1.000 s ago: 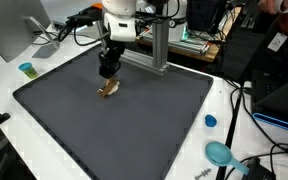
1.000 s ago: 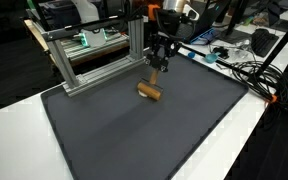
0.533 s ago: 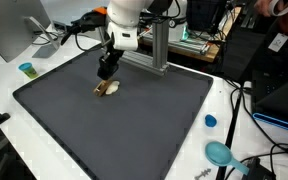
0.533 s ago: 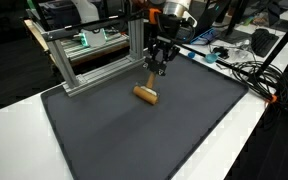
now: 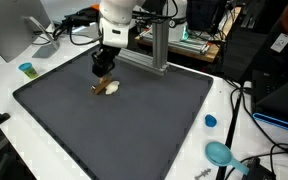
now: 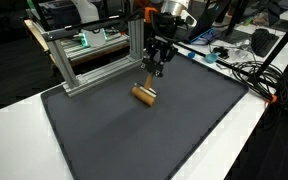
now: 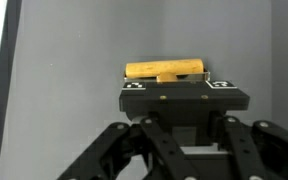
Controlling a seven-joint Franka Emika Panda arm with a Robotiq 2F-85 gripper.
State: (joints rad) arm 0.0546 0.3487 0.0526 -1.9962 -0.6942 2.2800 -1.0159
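A small wooden piece, a short cylinder (image 5: 107,87) (image 6: 144,94) (image 7: 164,69) with a thin stem, hangs just over the dark grey mat (image 5: 124,130) (image 6: 154,140). My gripper (image 5: 104,72) (image 6: 155,72) (image 7: 170,82) stands tilted above it, shut on the stem. In the wrist view the cylinder lies crosswise just beyond the black gripper body, which hides the fingertips. Whether the cylinder touches the mat I cannot tell.
An aluminium frame (image 5: 160,52) (image 6: 92,55) stands at the mat's back edge, close behind the gripper. A small teal cup (image 5: 26,69) sits off the mat's left side; a blue lid (image 5: 210,121) and a teal object (image 5: 220,153) lie right of it. Cables (image 6: 246,70) crowd the table edge.
The gripper, still shut on the wooden piece, has carried it a short way sideways along the mat's back part, away from the frame's post.
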